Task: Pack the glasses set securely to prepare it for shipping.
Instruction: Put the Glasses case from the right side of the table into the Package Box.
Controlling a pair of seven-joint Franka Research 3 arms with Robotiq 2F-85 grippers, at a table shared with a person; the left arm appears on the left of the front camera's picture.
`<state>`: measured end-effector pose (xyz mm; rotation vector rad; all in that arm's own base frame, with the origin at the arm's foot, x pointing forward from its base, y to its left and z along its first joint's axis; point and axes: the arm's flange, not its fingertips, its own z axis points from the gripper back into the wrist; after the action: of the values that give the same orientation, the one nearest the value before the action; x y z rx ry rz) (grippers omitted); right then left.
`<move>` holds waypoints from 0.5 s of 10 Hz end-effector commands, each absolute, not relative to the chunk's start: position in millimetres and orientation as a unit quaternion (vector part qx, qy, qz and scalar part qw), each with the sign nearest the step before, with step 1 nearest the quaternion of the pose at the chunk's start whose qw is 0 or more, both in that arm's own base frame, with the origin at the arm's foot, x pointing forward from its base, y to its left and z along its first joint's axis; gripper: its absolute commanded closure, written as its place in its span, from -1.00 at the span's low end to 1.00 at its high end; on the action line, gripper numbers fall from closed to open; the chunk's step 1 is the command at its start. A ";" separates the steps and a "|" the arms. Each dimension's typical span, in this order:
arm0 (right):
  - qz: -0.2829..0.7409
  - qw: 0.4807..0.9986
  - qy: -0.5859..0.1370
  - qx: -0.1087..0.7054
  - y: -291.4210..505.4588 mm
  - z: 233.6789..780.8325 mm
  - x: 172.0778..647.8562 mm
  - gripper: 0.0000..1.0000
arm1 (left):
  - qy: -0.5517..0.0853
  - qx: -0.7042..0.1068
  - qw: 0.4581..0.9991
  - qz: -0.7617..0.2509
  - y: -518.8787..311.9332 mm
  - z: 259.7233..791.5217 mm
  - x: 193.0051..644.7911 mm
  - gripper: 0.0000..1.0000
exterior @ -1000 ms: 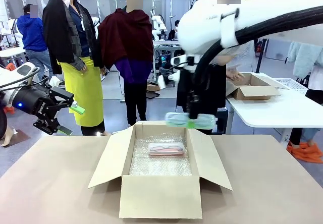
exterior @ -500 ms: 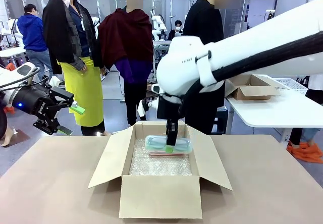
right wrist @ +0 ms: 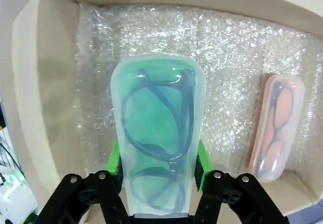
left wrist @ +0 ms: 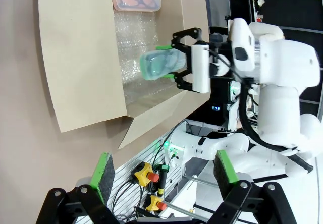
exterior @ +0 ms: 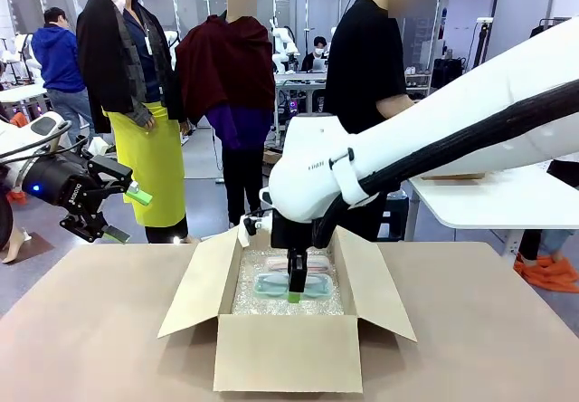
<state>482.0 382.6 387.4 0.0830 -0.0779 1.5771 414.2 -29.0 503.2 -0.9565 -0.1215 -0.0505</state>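
Right claw [exterior: 294,295] is clenched across the short width of the flat clear rounded plastic case holding mint-teal glasses [right wrist: 157,128]. Its green pads sit on the two long edges, about mid-length, with the jaws a good way open. The teal case hangs low inside the open brown cardboard box [exterior: 289,352], over the clear bubble-wrap lining [right wrist: 227,57]. Can't tell whether it touches the wrap yet. The second flat clear plastic case with pink glasses [right wrist: 276,128] lies flat on the wrap near the far wall, apart from the teal case, with a strip of wrap between them.

Handling, my read: a light, thin-walled shell, stiff enough for a pinch. It looks smooth, so it could slip or pivot between the pads (the grip sits near mid-length and the case sticks out on both sides). The glasses inside are the fragile part, and a hard squeeze may flex the shell or pop it open. Best hold is the one it has, across the width on the rims, near mid-length. It wants setting down flat, not dropping.

Left claw [exterior: 127,215] is released, jaws wide with nothing between them, and is up off the tan worktop [exterior: 90,330] at the left, well apart from the box.
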 end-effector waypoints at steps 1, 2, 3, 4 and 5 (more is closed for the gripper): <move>0.699 0.715 -0.030 0.019 396.4 368.3 491.8 0.03 | -0.063 -0.463 0.884 -0.017 -29.6 505.7 414.7 -1.00; 0.701 0.712 -0.026 0.001 397.1 352.6 493.9 0.03 | -0.063 -0.463 0.884 -0.017 -29.6 505.7 414.7 -1.00; 0.696 0.717 -0.032 -0.005 397.7 345.1 494.6 0.03 | -0.063 -0.463 0.884 -0.017 -29.6 505.7 414.7 -1.00; 0.696 0.717 -0.036 -0.013 399.5 344.3 493.5 0.03 | -0.063 -0.463 0.884 -0.017 -29.6 505.7 414.7 -1.00; 0.693 0.720 -0.032 -0.018 399.9 344.9 494.1 -0.58 | -0.063 -0.463 0.884 -0.017 -29.6 505.7 414.7 -1.00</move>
<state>498.7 391.0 338.7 0.0012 -0.0564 1.5679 414.2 -29.0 503.1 -0.9565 -0.1214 -0.0504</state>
